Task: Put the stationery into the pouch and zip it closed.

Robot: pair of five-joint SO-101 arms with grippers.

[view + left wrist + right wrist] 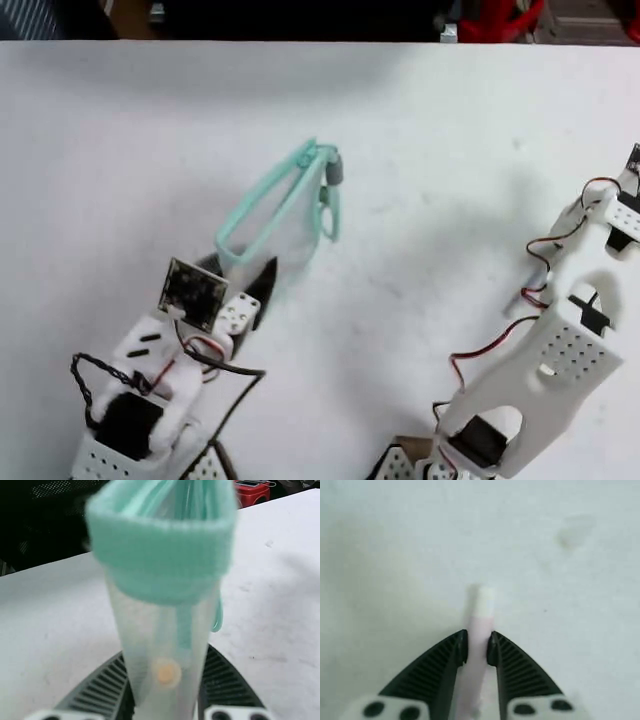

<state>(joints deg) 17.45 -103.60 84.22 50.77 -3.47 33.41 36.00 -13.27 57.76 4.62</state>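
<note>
**Pouch in your left gripper, stick in your right**

Your left gripper (165, 652) is clamped on one end of the clear plastic pouch with mint-green trim (270, 215), whose long axis runs away from it toward the far side of the table, leaning slightly right. A small orange dot (167, 673) shows through its wall; you cannot tell what it is. Your right gripper (477, 642) pinches a pale pink stick with a white tip (482, 602), pointing straight out from the jaws over the white table (395, 540).
</note>
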